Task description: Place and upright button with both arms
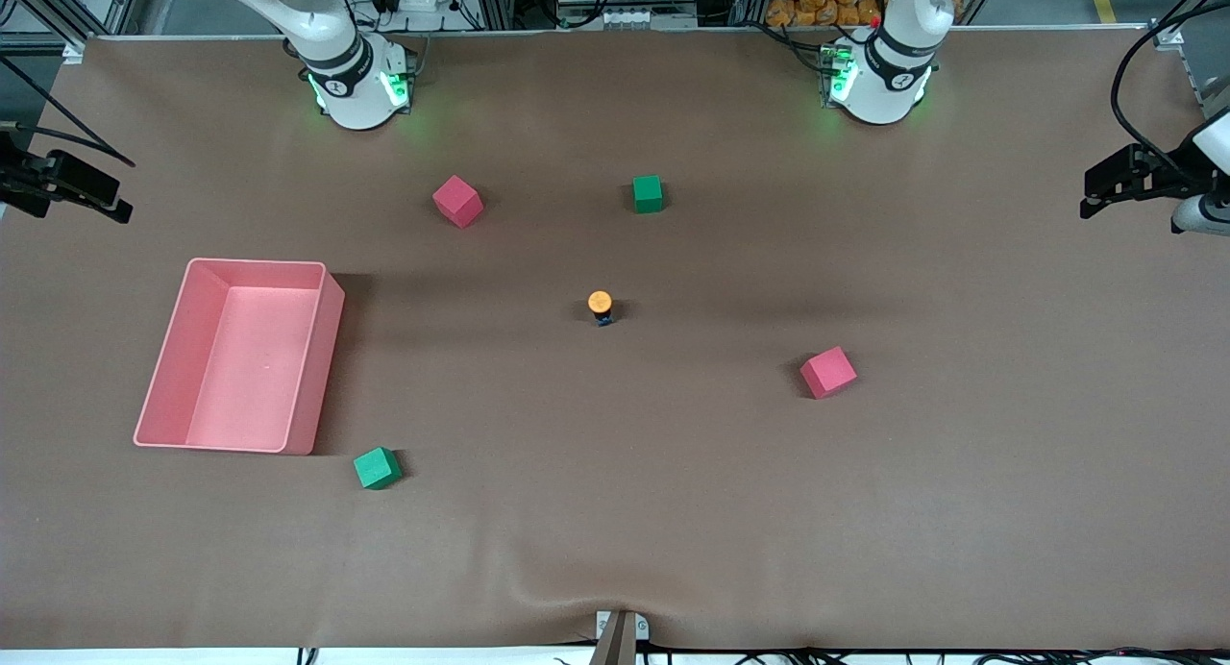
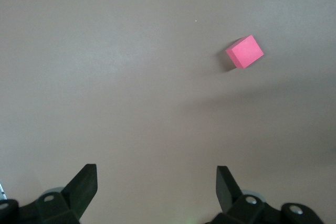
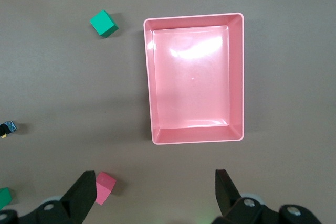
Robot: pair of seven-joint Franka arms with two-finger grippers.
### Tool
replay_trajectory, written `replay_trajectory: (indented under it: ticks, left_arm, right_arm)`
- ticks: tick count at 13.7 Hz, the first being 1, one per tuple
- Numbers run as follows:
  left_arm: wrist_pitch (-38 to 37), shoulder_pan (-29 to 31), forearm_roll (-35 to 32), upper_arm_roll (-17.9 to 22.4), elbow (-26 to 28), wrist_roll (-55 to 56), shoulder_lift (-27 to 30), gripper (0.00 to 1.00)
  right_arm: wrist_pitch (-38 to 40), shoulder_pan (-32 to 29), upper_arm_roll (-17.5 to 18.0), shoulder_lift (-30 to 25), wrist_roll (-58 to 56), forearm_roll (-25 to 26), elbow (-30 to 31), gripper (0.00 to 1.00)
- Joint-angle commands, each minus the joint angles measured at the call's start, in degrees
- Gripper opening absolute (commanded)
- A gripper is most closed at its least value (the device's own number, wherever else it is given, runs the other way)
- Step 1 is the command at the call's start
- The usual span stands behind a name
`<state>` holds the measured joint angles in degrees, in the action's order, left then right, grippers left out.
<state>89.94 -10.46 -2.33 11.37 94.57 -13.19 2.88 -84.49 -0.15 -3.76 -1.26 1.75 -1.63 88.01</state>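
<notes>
The pink bin [image 1: 240,356] is seen toward the right arm's end of the table, with a green cube [image 1: 377,468] just off its corner nearest the front edge; the right gripper [image 3: 152,192] is held high over that bin, its jaws spread wide and nothing held; a pink cube [image 1: 457,201] and a second green cube [image 1: 648,193] are set nearer the edge where the bases stand; the button [image 1: 601,307] is found near the middle of the worktop, apparently already upright, its orange cap turned upward and its long axis judged close to vertical; another pink cube [image 1: 827,372] lies toward the left arm's end; the left gripper [image 2: 156,190] is held above bare mat near that cube, jaws equally wide and empty; the button is judged roughly midway between the two bases, so neither arm is clearly favoured; both grippers are well apart from it.
</notes>
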Motion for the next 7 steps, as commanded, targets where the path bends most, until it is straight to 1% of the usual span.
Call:
replay_trajectory:
  ticks: [1, 2, 4, 6, 7]
  left_arm:
    - [-1.6, -0.1, -0.2, -0.3, -0.9, 2.6, 0.1, 1.0]
    - [-2.0, -0.2, -0.3, -0.4, -0.9, 3.5, 0.3, 1.0]
    - [-2.1, -0.1, -0.2, -2.9, -0.6, 8.7, 1.2, 1.0]
    - [-2.2, 0.0, -0.5, -6.5, -1.1, 12.1, 1.1, 1.0]
    - [-2.2, 0.3, -0.5, -7.5, -1.2, 14.7, 1.1, 1.0]
  right_arm:
    - [0.5, 0.4, -0.1, -0.4, 0.0, -0.3, 0.1, 1.0]
    - [0.6, 0.3, -0.1, -0.5, 0.0, -0.3, 0.1, 1.0]
    - [1.0, 0.2, -0.2, -0.6, -0.1, -0.3, 0.1, 1.0]
    - [1.3, 0.0, -0.3, -0.7, -0.5, -0.3, 0.0, 1.0]
    - [1.3, -0.2, -0.5, -0.7, -1.4, -0.3, -0.1, 1.0]
